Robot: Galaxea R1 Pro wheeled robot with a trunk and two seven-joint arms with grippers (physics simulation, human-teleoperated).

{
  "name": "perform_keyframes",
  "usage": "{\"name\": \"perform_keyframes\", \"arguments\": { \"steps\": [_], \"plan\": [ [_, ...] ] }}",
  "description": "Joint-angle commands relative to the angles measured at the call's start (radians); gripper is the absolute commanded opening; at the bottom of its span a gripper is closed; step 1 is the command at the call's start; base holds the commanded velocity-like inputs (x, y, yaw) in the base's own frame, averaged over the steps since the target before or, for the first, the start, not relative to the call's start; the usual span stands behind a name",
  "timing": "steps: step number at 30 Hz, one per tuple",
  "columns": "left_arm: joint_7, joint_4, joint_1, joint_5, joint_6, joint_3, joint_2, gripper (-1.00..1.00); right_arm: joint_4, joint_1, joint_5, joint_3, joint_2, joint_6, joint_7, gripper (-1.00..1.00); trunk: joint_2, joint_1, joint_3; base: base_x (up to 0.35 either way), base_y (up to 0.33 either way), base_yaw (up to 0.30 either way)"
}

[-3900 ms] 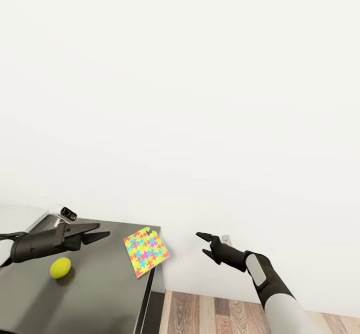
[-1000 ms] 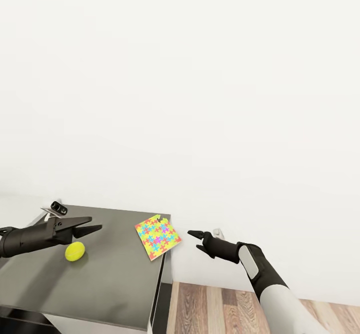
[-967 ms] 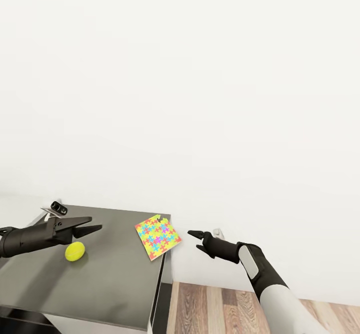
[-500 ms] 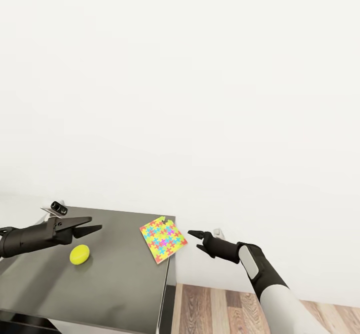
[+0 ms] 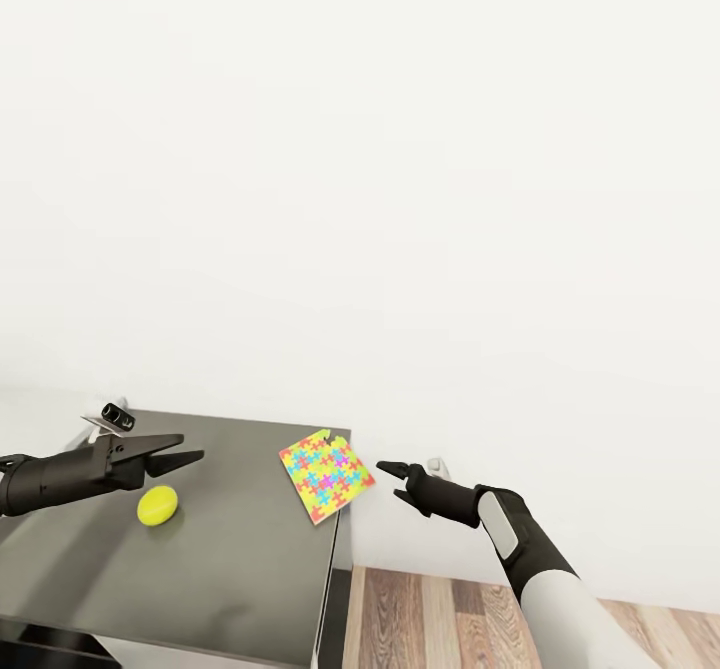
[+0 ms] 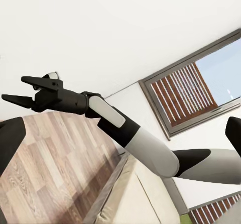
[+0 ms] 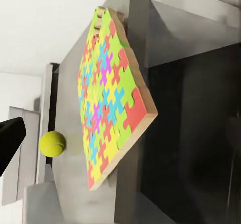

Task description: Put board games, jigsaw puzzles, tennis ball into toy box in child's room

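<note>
My left gripper (image 5: 190, 449) hangs over the far left of the dark cabinet top (image 5: 230, 569), jaws apart and holding nothing. Just near of it the ball (image 5: 157, 506) sits on the top, not touching my fingers. I judge it light, a little springy and quick to roll — best taken across its middle with the jaws closing from both sides at once, so it cannot squirt away.

Further right, the puzzle (image 5: 327, 474) lies at the cabinet's far right corner, turned askew, one corner jutting past the right edge. From my right wrist it looks like a thin stiff board with a pale wooden rim (image 7: 135, 128). I think it is light but too flat to pinch from above; that overhanging corner is the place to grip, one finger over and one under.

My right gripper (image 5: 392, 479) floats off the cabinet's right side, just beside the puzzle but apart from it, jaws open and empty.

Against half a second ago both arms keep their poses, while the ball and puzzle sit almost where they were in the view.
</note>
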Motion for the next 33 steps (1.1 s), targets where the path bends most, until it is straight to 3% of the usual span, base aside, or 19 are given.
{"name": "perform_keyframes", "arguments": {
  "steps": [1,11,33],
  "plan": [
    [-0.004,0.001,-0.001,0.001,0.003,-0.002,0.001,1.0,0.0,-0.001,0.001,-0.006,0.001,0.006,0.002,1.0,-0.008,0.004,-0.004,0.0,0.0,0.0],
    [-0.032,0.001,-0.001,0.0,0.003,-0.002,0.001,1.0,0.0,-0.001,0.002,-0.006,0.003,0.001,0.002,1.0,-0.078,0.042,-0.036,0.0,0.0,0.0],
    [-0.042,0.001,0.0,0.0,0.003,-0.002,0.001,1.0,0.0,-0.001,0.006,-0.006,0.007,-0.002,0.002,1.0,-0.078,0.042,-0.036,0.041,0.032,0.0]
  ]
}}
